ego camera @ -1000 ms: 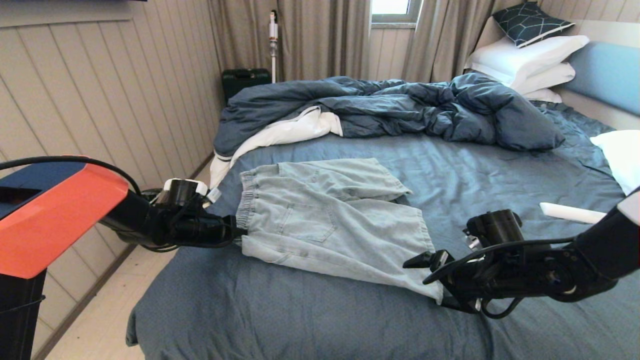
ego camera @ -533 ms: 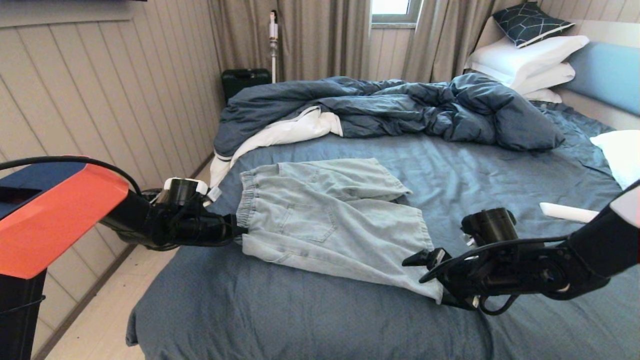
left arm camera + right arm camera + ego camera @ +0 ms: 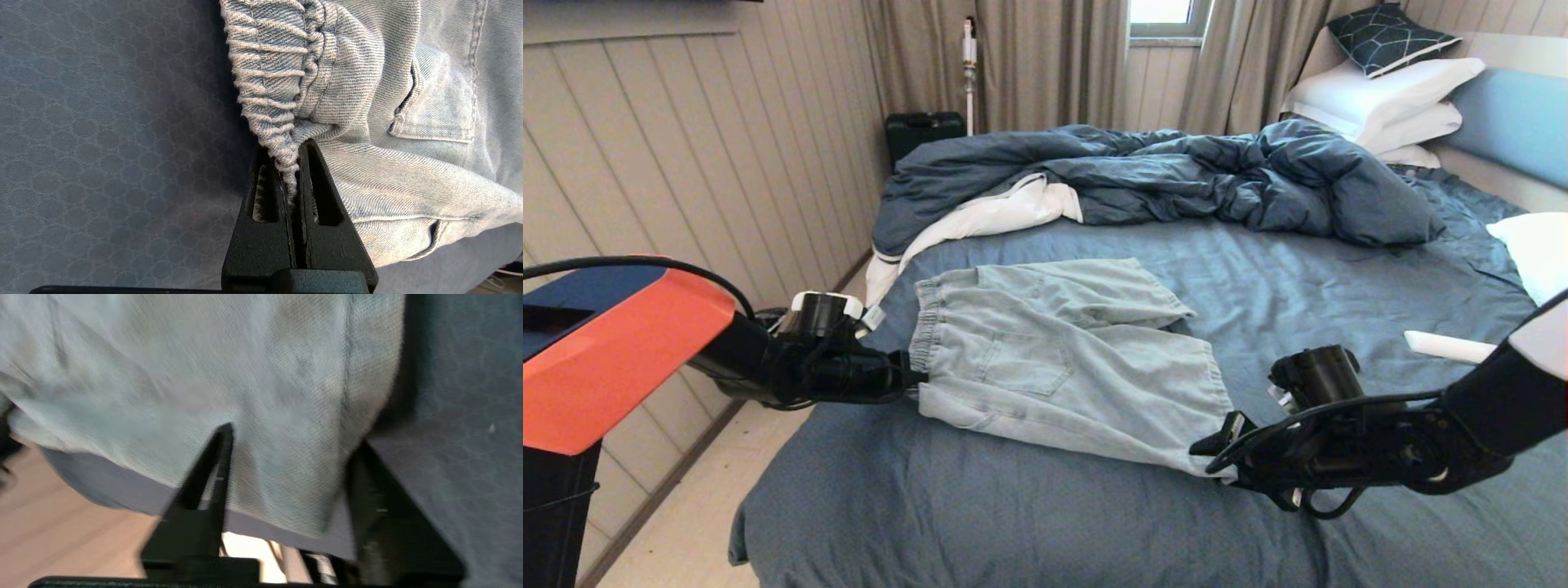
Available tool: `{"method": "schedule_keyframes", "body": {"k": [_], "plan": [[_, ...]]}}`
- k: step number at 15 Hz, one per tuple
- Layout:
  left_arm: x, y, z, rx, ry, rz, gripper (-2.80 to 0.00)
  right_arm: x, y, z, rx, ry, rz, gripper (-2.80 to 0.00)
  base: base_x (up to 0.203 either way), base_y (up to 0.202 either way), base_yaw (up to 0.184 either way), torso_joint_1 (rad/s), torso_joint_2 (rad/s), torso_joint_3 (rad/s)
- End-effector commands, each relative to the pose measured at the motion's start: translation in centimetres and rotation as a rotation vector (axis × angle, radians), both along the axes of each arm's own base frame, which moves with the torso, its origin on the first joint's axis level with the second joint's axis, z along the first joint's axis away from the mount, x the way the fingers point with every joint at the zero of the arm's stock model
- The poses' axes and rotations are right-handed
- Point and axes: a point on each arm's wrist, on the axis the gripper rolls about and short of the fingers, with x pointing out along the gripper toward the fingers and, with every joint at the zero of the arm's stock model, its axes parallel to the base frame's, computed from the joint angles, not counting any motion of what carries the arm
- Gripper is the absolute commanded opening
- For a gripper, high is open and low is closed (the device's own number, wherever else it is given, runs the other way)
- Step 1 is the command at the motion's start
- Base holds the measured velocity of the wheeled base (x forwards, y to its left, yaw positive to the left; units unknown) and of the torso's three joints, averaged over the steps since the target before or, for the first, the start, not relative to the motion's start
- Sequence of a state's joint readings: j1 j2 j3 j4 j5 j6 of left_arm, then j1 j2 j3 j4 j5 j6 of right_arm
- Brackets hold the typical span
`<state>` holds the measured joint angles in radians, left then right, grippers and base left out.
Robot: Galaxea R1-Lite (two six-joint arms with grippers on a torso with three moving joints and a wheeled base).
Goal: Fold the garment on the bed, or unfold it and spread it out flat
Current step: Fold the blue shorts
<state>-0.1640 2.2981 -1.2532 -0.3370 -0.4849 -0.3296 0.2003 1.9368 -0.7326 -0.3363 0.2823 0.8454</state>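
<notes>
Denim shorts [image 3: 1062,359]: my right claw [image 3: 1217,454] has just begun closing around the near hem corner, not yet clenched. My left claw [image 3: 291,179] stays clamped on the waistband, so folding can begin.

I saw the left gripper [image 3: 292,179] clamped on the waistband of the shorts [image 3: 367,122], lying on the sheet [image 3: 114,143].

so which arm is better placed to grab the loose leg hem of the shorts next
Right. The right hand sits at the near leg hem of the shorts, fingers astride the corner but not yet shut. The left hand is at the opposite end, already clamped on the waistband.
</notes>
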Motion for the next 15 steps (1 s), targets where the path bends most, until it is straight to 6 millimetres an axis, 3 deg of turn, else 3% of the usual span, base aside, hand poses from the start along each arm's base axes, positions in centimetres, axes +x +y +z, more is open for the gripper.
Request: {"method": "schedule_keyframes", "body": {"k": [1,6,12,15], "plan": [[-0.1,0.0,-0.1,-0.002,0.006,-0.001,-2.80,-0.3,0.0,0.0,-0.005,-0.001,0.012,-2.80,0.000,0.000,0.000,0.000,0.00,0.000],[-3.0,0.0,1.1,0.003,0.033,-0.014,-2.80,-2.3,-0.5,1.0,-0.008,-0.018,0.016,-2.80,0.000,0.000,0.000,0.000,0.00,0.000],[-7.9,-0.6,5.2,-0.003,-0.002,-0.054,-2.80,-6.8,-1.4,3.4,0.002,-0.079,0.016,-2.80,0.000,0.000,0.000,0.000,0.00,0.000],[-10.7,-1.1,4.6,0.010,0.046,-0.088,-2.80,-8.9,-1.9,3.1,-0.004,-0.061,0.018,-2.80,0.000,0.000,0.000,0.000,0.00,0.000]]}}
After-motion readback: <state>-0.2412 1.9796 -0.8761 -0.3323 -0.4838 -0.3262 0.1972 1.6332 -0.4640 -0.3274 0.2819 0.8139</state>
